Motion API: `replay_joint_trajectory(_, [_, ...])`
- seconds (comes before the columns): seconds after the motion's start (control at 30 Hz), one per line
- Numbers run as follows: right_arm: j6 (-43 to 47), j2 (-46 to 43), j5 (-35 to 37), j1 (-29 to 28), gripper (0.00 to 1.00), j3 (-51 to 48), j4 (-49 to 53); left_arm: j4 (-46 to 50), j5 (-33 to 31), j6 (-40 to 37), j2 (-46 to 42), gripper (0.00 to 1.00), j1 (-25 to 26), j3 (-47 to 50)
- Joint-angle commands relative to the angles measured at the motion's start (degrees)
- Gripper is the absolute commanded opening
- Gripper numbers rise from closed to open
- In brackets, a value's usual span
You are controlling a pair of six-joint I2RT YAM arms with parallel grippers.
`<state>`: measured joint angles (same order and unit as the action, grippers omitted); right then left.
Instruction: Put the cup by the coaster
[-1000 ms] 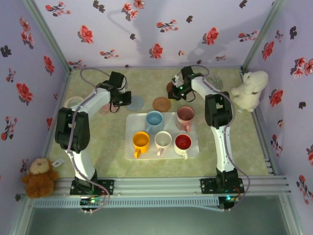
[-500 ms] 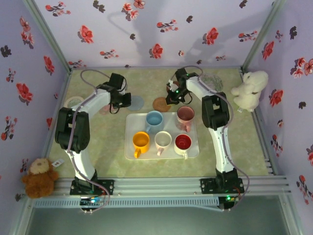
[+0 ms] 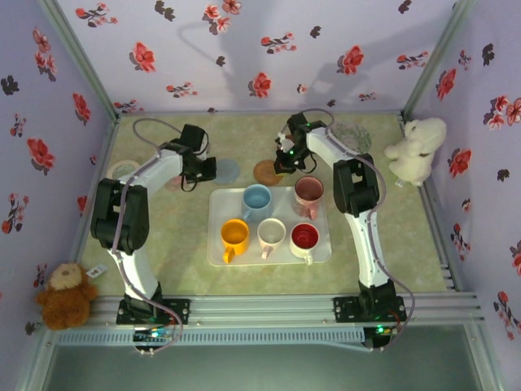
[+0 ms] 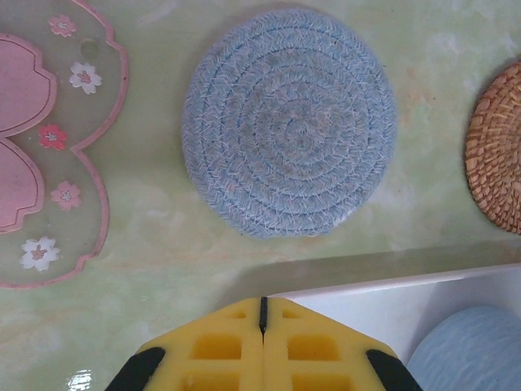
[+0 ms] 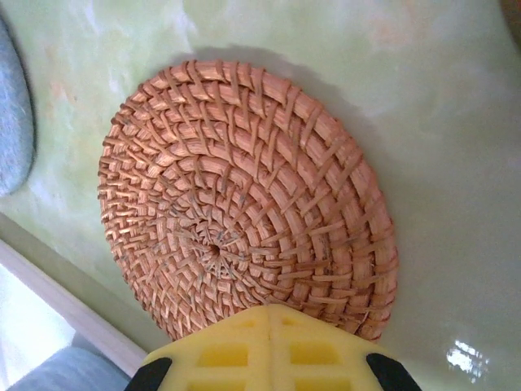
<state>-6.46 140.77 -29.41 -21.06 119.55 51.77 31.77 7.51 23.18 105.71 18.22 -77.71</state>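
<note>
No text, brand or number could be read anywhere; the small white tag beside the brown teddy bear was too small to make out.

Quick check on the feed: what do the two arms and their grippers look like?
The left arm and right arm are white links with black joint housings, each trailed by a thin grey cable. The left gripper and right gripper have yellow fingers moulded with square recesses, with black corners.
</note>
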Motion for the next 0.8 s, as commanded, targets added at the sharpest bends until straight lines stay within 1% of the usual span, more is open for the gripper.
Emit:
replay_joint_trajectory(0.0, [-0.9,2.7,0.2,-0.3,0.0,3.8,0.5,0.8,-0.6,-1.6,-1.9,0.01,-0.5,0.4])
replay_joint_trajectory(0.2, [-0.3,2.4,-3.6,-0.4,0.0,5.1,0.7,0.8,-0.6,-1.6,-1.7,0.01,-0.6,0.1])
replay_joint_trajectory(0.33, [-0.3,0.2,-5.1,-0.4,0.08,5.2,-0.4,0.8,-0.5,-1.4,-1.8,0.01,-0.6,-0.1])
replay_joint_trajectory(0.43, [-0.3,-2.2,-4.7,-0.4,0.11,5.4,-1.6,0.4,-0.4,-1.3,-2.4,0.0,-0.6,-0.2])
replay_joint_trajectory(0.6, [0.5,-5.3,-0.6,-0.2,0.15,6.8,-1.7,-1.4,0.3,-1.9,-4.5,0.01,-0.6,0.7])
replay_joint_trajectory(0.77, [2.2,-7.1,7.7,0.3,0.19,7.0,-1.7,-5.8,1.9,-2.4,-8.2,0.05,-0.4,3.4])
